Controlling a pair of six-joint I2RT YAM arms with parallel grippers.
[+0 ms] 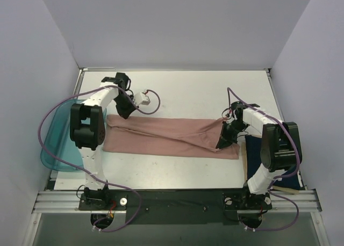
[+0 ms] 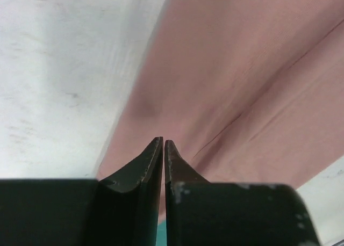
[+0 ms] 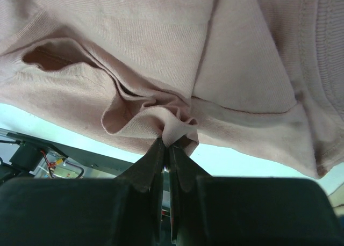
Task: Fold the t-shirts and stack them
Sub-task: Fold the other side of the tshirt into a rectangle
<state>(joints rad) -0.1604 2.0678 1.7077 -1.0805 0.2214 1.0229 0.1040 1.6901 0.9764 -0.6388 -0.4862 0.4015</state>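
Observation:
The dusty pink t-shirt (image 1: pixel 161 136) lies as a long folded strip across the middle of the table. Its print is hidden. My right gripper (image 1: pixel 223 137) is shut on a bunched pinch of the shirt's right end and lifts it off the table; the pinch shows in the right wrist view (image 3: pixel 171 134). My left gripper (image 1: pixel 127 109) sits at the strip's far left corner. In the left wrist view its jaws (image 2: pixel 163 143) are shut, with pink cloth (image 2: pixel 231 85) flat below them and none seen between them. The navy t-shirt (image 1: pixel 251 159) lies at the right, mostly hidden under my right arm.
The translucent teal tray (image 1: pixel 56 144) hangs over the table's left edge beside my left arm. Bare white table (image 1: pixel 188 95) lies behind the shirt, and more lies in front of it. Grey walls close in the back and both sides.

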